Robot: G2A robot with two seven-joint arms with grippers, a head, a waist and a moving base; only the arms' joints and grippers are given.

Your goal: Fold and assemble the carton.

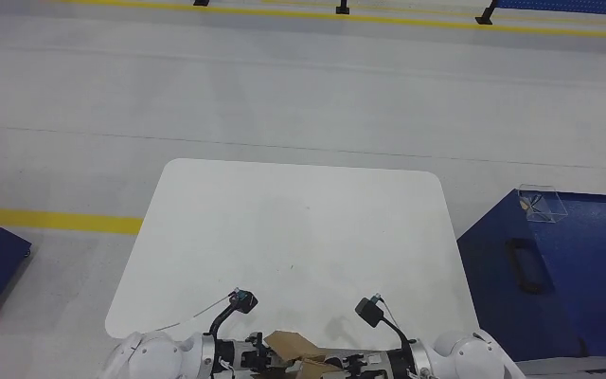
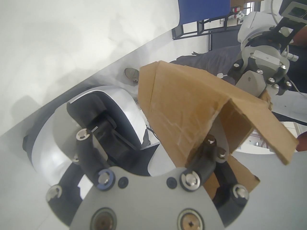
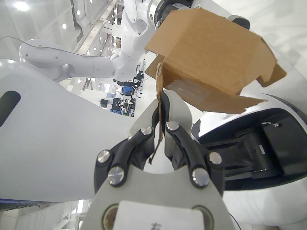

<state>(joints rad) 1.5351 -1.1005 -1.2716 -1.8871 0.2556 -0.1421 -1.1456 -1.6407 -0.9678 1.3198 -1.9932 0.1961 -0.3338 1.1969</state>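
Wrist view: right pincer [image 3: 160, 111] clamps carton [image 3: 211, 56] flap.

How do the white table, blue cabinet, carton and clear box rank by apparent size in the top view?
1. white table
2. blue cabinet
3. carton and clear box look about alike; the carton is partly hidden.

The carton [image 3: 211, 56] is showing plain brown cardboard, perhaps with a paler tape strip along one face. The desk [image 1: 303, 227] is looking white, and the grey floor [image 1: 284, 85] is carrying yellow stripes.
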